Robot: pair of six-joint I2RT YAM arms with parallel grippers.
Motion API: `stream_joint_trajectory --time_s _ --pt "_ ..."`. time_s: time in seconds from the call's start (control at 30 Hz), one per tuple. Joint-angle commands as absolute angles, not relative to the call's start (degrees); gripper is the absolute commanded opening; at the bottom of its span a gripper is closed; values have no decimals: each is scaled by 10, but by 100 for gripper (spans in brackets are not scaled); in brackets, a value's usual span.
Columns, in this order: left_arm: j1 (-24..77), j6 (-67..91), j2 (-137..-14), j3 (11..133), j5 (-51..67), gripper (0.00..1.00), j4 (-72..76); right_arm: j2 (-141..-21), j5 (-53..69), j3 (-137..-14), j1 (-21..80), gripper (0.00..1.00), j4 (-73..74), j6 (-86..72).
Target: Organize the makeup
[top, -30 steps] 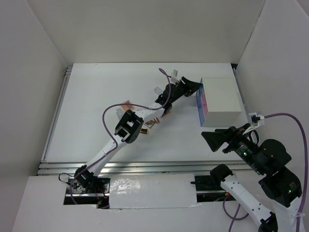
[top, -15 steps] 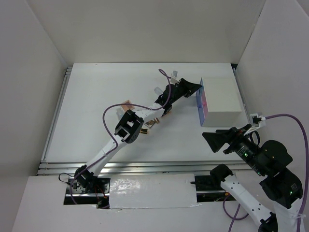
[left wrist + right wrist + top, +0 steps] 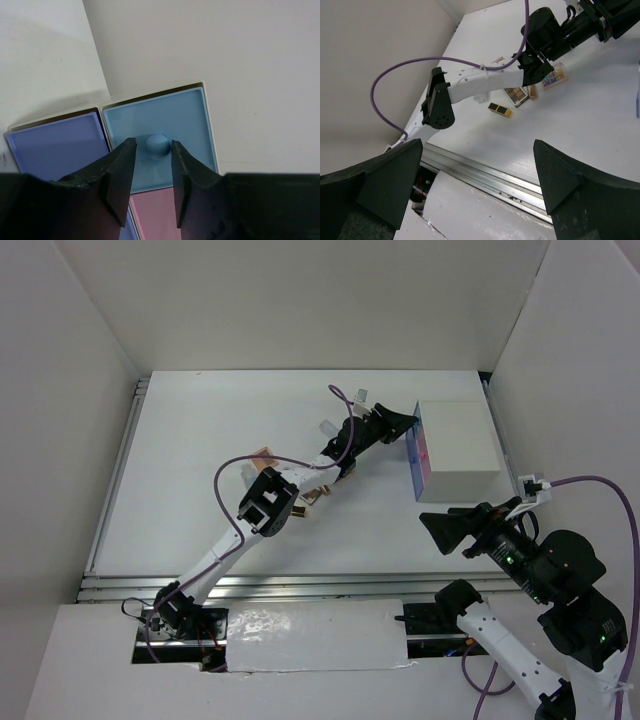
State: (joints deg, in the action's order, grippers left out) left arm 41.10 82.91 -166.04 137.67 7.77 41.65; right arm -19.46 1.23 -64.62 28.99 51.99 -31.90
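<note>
My left gripper [image 3: 408,420] is at the front of the white drawer box [image 3: 458,448]. In the left wrist view its fingers [image 3: 152,142] are open and stand either side of the round knob [image 3: 157,145] of the light blue drawer [image 3: 180,112]. The right finger is close to the knob, and a small gap shows on the left. The makeup lies under the left arm: two palettes [image 3: 555,76] [image 3: 516,94], a black-gold lipstick [image 3: 499,109], another palette [image 3: 264,456] and clear bottles [image 3: 360,395] [image 3: 327,427]. My right gripper [image 3: 432,532] is open and empty, below the box.
A purple-blue drawer [image 3: 55,145] sits left of the light blue one, and a pink drawer [image 3: 152,220] below it. White walls enclose the table on three sides. A metal rail [image 3: 485,172] runs along the near edge.
</note>
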Motion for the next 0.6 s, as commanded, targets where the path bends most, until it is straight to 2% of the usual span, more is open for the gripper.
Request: stream_joint_trajectory --time_s 0.0,0.23,0.43,0.53,0.57 --pt "415 831 -1656 1384 81 44 457 -192 7 -666 287 100 524 -312" --pt "414 832 -1659 1399 76 37 458 -192 5 -665 287 100 524 -310" --pt "410 839 -1633 1336 86 18 504 -195 2 -662 286 100 520 -309" --pt "402 832 -1611 1303 93 19 518 -196 1 -659 287 100 517 -308" --pt "400 833 -1603 1296 98 16 521 -196 1 -658 287 100 516 -308"
